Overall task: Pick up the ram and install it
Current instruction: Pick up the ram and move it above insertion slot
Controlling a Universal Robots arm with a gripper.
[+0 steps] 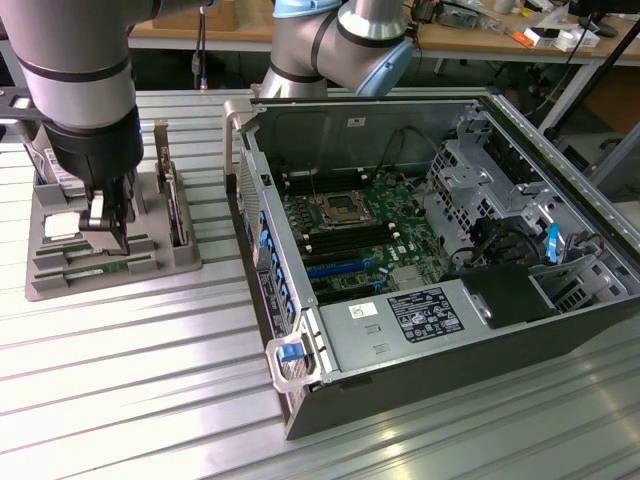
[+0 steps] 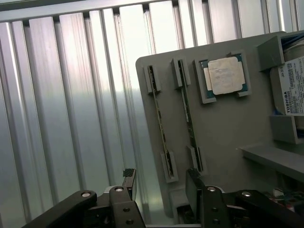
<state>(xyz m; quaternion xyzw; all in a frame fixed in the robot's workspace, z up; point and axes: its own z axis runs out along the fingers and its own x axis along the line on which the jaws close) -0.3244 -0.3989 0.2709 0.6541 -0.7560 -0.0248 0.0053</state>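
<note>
Gripper open, empty, hovering over grey tray. Risk: second stick stands just beside the ram. One finger looks lined up with it and could strike it on descent. The ram sits on edge in its slots, farther from processor, roughly in line with the jaw gap

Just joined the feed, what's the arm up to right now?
The gripper hangs over the gray parts tray, fingers open and empty. The ram and the second green stick both sit in their tray slots; the ram, farther from the processor, is nearest the fingers. Nothing is lifted yet. The computer case stands open.
</note>
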